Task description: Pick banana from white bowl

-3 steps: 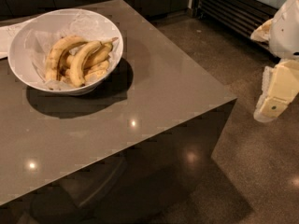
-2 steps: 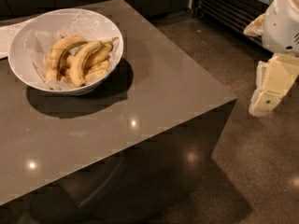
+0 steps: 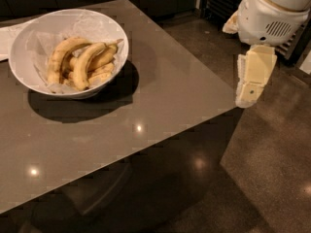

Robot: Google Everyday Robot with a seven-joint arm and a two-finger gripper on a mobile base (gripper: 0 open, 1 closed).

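The long, gently curved yellow banana (image 3: pixel 86 63) lies among shorter ones in the wide glossy white bowl (image 3: pixel 20 61) on the polished grey-brown surface (image 3: pixel 170 91). It looks light, soft and easily bruised, so a gentle hold across its exposed middle seems best. The cream-coloured pincer (image 3: pixel 251 79) hangs well apart, beyond the surface's right edge; it is spread wide open.

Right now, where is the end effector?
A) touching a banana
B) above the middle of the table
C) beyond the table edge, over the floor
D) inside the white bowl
C: the end effector hangs past the table corner above the floor, well apart from the white bowl.
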